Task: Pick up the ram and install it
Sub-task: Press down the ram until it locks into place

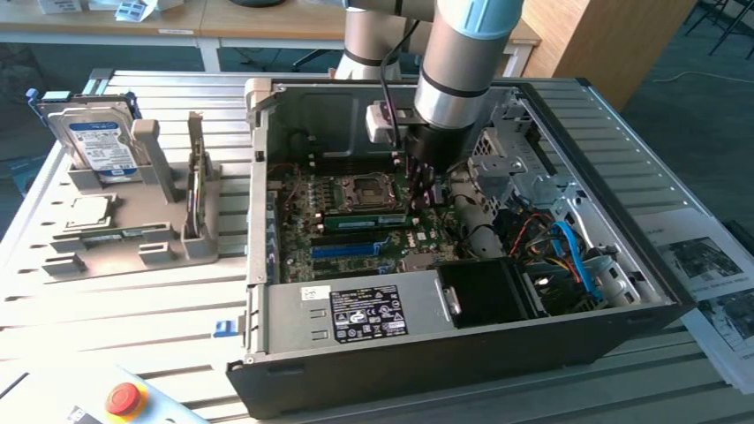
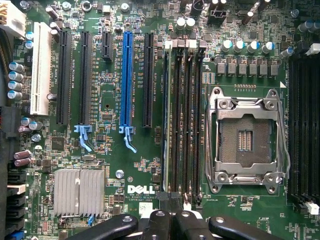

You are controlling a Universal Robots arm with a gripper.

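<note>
Green against the dark board, the ram (image 1: 363, 221) stood on its long edge in a memory slot inside the open computer case (image 1: 471, 353), just beside the empty processor socket (image 1: 359, 188) and between that socket and the blue expansion slot (image 1: 348, 250). The arm (image 1: 465, 53) reached down into the case from above, and the tool (image 1: 425, 190) hung close over the end of the ram towards the exterior view's right; whether it touched the stick could not be told.

From the wrist view the tool (image 2: 172, 220) showed its black fingers (image 2: 159, 221) pressed together, with nothing seen pinched between them. Beyond them lay the motherboard (image 2: 107, 165) with a row of dark memory slots (image 2: 182, 120) running alongside the metal-framed socket (image 2: 246, 137), a long blue slot (image 2: 126, 80), a white slot (image 2: 41, 70) and a ribbed grey heatsink (image 2: 79, 192).

The case lay on its side on a slatted metal table (image 1: 141, 309). At the exterior view's left, well apart from the case, a grey holder (image 1: 177, 238) carried an upright hard drive (image 1: 101, 146), a flat processor chip (image 1: 88, 212) and a second stick (image 1: 196, 172) standing on edge in its groove. A red emergency button (image 1: 124, 399) sat near the front edge of the table, and printed sheets (image 1: 712, 283) lay at the exterior view's right.
</note>
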